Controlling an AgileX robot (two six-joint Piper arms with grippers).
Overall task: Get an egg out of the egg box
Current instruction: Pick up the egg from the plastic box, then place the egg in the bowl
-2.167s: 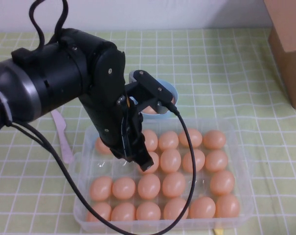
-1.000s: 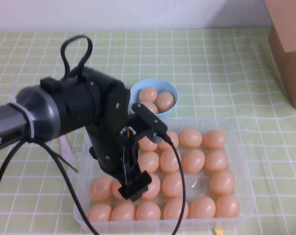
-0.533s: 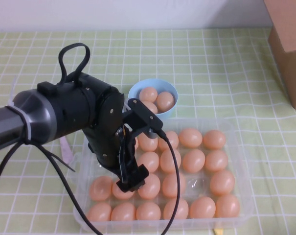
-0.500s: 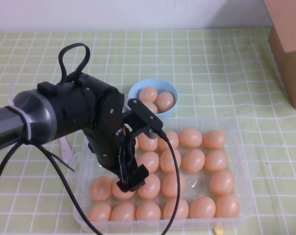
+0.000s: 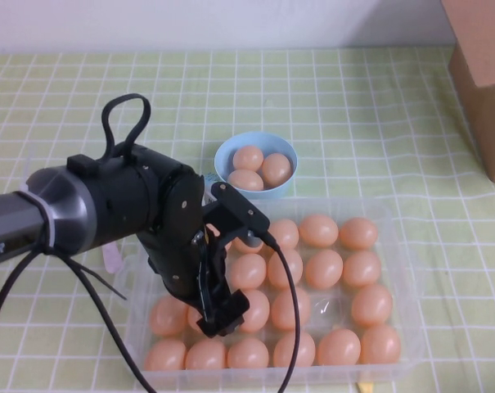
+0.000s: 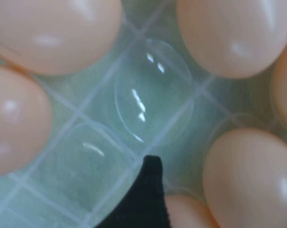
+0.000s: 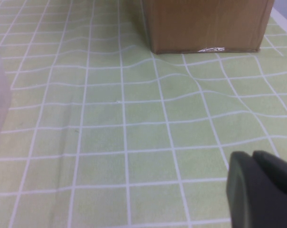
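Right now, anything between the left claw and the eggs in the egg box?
Nothing visible. The left claw is open, low over the near-left part of the lidless egg box, with eggs directly beside it. The right claw is parked over the cloth near the cardboard box.

Desk [image 5: 378, 98]: covered by a green cloth with a white grid.
Egg box [image 5: 407, 270]: landmark, on the near side.
Blue bowl [image 5: 286, 149]: just behind the egg box.
Cardboard box [image 5: 483, 74]: far right, well apart from the egg box.
Pink utensil [image 5: 112, 259]: just left of the egg box.

Left tool [image 5: 222, 315] low — jaws wide.
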